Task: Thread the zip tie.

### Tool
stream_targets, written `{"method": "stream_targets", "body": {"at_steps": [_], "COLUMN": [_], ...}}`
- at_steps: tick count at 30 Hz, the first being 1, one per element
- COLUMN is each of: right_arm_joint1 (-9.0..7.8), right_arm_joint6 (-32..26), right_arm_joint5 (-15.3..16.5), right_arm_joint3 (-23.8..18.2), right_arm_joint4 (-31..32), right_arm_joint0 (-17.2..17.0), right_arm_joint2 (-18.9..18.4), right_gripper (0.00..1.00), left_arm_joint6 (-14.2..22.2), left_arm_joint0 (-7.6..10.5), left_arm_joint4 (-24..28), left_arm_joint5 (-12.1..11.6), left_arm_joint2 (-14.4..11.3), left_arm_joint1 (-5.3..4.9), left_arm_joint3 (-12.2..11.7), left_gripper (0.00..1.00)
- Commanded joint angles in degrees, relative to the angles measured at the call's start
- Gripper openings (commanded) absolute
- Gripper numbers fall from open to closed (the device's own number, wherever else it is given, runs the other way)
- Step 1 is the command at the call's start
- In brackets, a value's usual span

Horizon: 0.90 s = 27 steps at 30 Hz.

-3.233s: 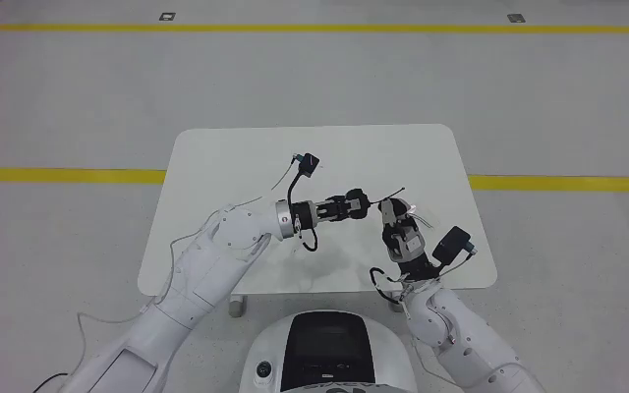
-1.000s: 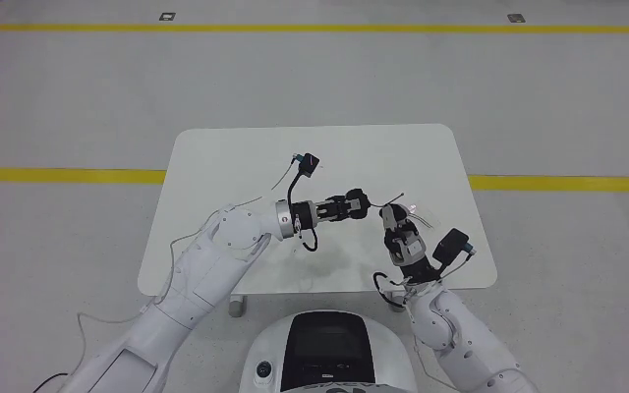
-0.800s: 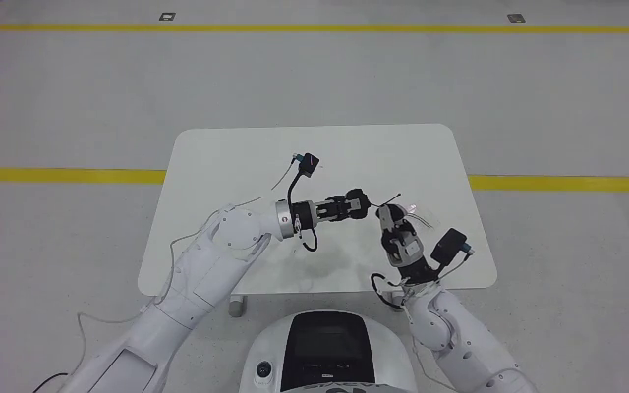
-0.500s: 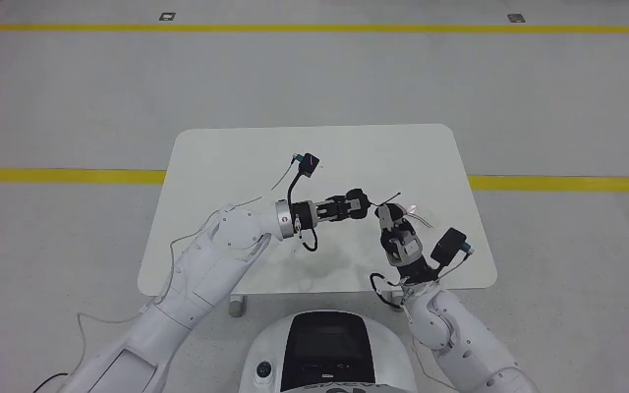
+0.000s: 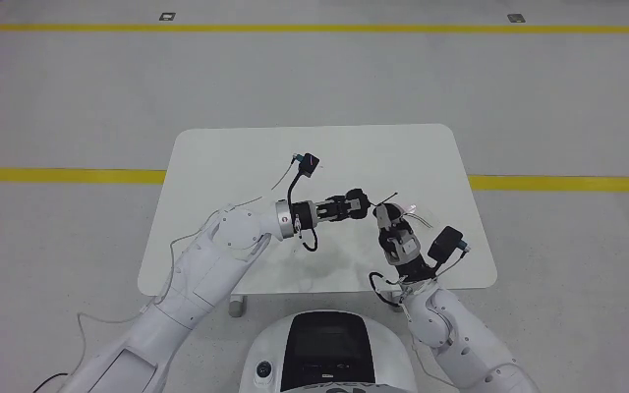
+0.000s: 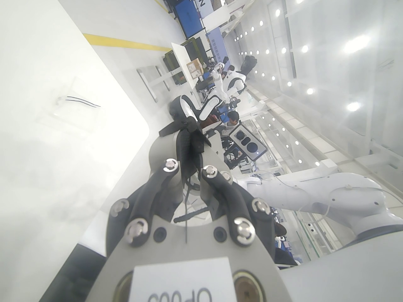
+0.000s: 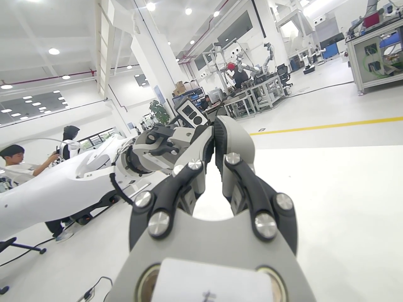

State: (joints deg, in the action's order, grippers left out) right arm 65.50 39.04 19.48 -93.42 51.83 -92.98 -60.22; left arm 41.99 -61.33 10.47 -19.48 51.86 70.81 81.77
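Note:
Above the middle of the white table [image 5: 246, 177], my left gripper [image 5: 362, 204] and my right gripper [image 5: 383, 210] meet tip to tip. The zip tie [image 5: 391, 197] is a thin black strand running from the left fingertips past the right ones. In the left wrist view my left gripper [image 6: 189, 139] is shut on the zip tie [image 6: 186, 202], whose strap runs back between the fingers. In the right wrist view my right gripper [image 7: 215, 142] has its pads pressed together, and the strap is hidden between them. The left gripper [image 7: 157, 139] sits just beyond it.
A small clear bag [image 6: 78, 102] with two spare black ties lies flat on the table near the right gripper, also seen as the bag [image 5: 413, 209]. A black cable with a small camera [image 5: 309, 163] rises from the left wrist.
My right gripper has crept a little to the left, closer to the left gripper's tips. The left arm has stayed where it was.

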Motion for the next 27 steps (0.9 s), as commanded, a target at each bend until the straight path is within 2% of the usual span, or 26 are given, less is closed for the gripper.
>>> {"method": "stream_targets", "body": {"at_steps": [1, 6, 7, 8, 18, 27], "right_arm_joint1": [0.01, -0.01, -0.03, -0.05, -0.65, -2.30], "right_arm_joint6": [0.20, 0.57, 0.61, 0.67, 1.11, 3.52], "right_arm_joint5": [0.00, 0.00, 0.00, 0.00, 0.00, 0.00], "right_arm_joint3": [0.07, 0.04, 0.01, 0.02, 0.09, 1.35], "right_arm_joint4": [-0.16, -0.18, -0.08, 0.05, 0.84, 1.52], "right_arm_joint0": [-0.02, -0.15, -0.17, -0.23, -1.87, -3.07], "right_arm_joint2": [-0.05, -0.21, -0.26, -0.34, -2.02, -1.45], "right_gripper": [0.00, 0.00, 0.34, 1.00, 1.00, 1.00], "left_arm_joint6": [0.00, 0.00, 0.00, 0.00, 0.00, 0.00], "left_arm_joint0": [0.00, 0.00, 0.00, 0.00, 0.00, 0.00], "left_arm_joint4": [0.00, 0.00, 0.00, 0.00, 0.00, 0.00], "left_arm_joint5": [0.00, 0.00, 0.00, 0.00, 0.00, 0.00], "left_arm_joint2": [0.00, 0.00, 0.00, 0.00, 0.00, 0.00], "left_arm_joint1": [0.00, 0.00, 0.00, 0.00, 0.00, 0.00], "left_arm_joint3": [0.00, 0.00, 0.00, 0.00, 0.00, 0.00], "left_gripper": [0.00, 0.00, 0.00, 0.00, 0.00, 0.00]}}
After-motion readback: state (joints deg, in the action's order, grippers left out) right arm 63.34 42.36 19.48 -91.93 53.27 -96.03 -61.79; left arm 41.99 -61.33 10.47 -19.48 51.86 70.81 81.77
